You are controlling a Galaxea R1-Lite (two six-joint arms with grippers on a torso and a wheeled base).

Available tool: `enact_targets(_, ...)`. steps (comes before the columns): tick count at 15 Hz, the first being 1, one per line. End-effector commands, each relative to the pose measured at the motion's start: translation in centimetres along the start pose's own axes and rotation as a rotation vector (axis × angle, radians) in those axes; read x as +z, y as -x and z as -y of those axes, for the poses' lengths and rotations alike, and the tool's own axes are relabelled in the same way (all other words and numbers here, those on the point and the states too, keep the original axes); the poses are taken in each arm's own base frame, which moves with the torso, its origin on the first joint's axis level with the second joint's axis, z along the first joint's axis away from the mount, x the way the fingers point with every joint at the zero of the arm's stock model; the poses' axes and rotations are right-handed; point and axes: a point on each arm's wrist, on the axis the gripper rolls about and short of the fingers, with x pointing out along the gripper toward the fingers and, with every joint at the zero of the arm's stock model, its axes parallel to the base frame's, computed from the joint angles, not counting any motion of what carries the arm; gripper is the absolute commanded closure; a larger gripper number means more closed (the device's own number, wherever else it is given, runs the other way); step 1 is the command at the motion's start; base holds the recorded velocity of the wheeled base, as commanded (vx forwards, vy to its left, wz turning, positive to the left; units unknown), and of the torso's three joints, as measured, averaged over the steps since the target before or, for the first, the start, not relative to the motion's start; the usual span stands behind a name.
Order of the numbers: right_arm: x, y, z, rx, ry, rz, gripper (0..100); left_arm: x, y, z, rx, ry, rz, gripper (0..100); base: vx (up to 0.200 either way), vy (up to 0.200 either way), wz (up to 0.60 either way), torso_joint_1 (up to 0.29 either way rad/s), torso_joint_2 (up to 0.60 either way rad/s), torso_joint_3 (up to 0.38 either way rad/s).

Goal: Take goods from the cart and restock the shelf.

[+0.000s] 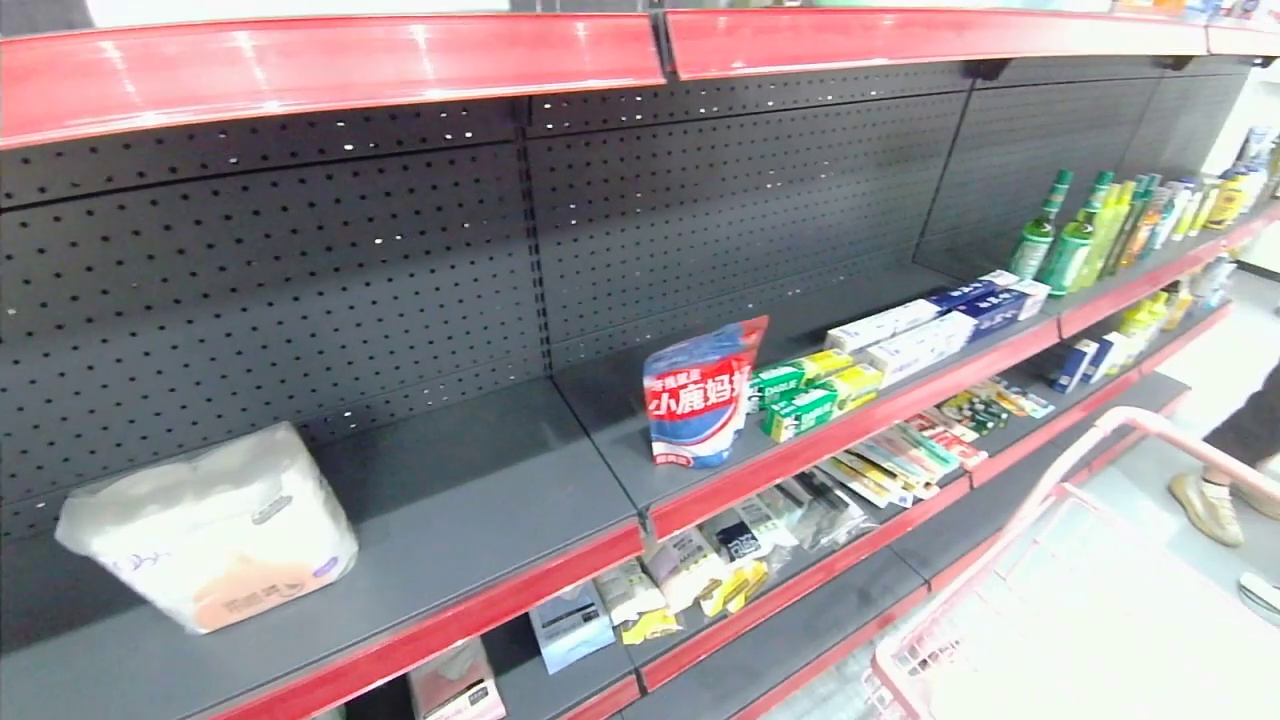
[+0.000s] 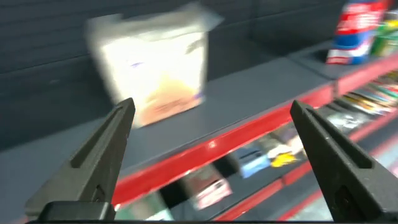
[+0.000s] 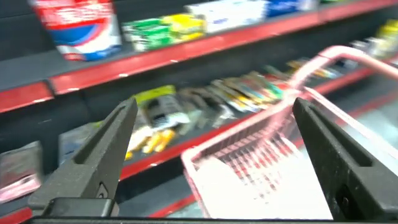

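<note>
A white pack of paper rolls (image 1: 208, 528) lies on the dark shelf (image 1: 480, 500) at the left. A red, white and blue pouch (image 1: 697, 392) stands upright at the shelf's middle. The pink cart (image 1: 1060, 560) is at the lower right, its inside washed out white. My left gripper (image 2: 211, 118) is open and holds nothing, a short way in front of the paper roll pack (image 2: 152, 65). My right gripper (image 3: 214, 118) is open and holds nothing, above the cart's rim (image 3: 249, 134), with the pouch (image 3: 81, 25) beyond it.
Green and yellow boxes (image 1: 815, 390), then white and blue boxes (image 1: 935, 320), line the shelf to the pouch's right. Green bottles (image 1: 1065, 235) stand farther right. Small packets (image 1: 700, 570) fill the lower shelf. A person's feet (image 1: 1210, 505) are beside the cart.
</note>
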Motion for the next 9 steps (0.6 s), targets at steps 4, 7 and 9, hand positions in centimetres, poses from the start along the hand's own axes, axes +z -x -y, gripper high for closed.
enact_targets(4, 0.01, -0.01, 0.0, -0.002, 0.0, -0.001, 0, -0.01, 0.0, 0.0, 0.0, 0.0, 0.0, 0, 0.0, 0.0, -0.6, 0.001, 0.0, 0.0)
enact_targets(7, 0.01, -0.01, 0.0, 0.0, 0.0, -0.001, 0, -0.01, 0.0, 0.0, 0.0, 0.0, 0.0, 0, 0.0, 0.0, -0.6, 0.004, 0.01, 0.001)
enact_targets(9, 0.0, 0.0, 0.0, -0.002, -0.001, 0.0, 0, -0.01, 0.0, 0.0, 0.0, 0.0, 0.0, 0, 0.0, 0.0, 0.0, 0.0, 0.0, 0.0)
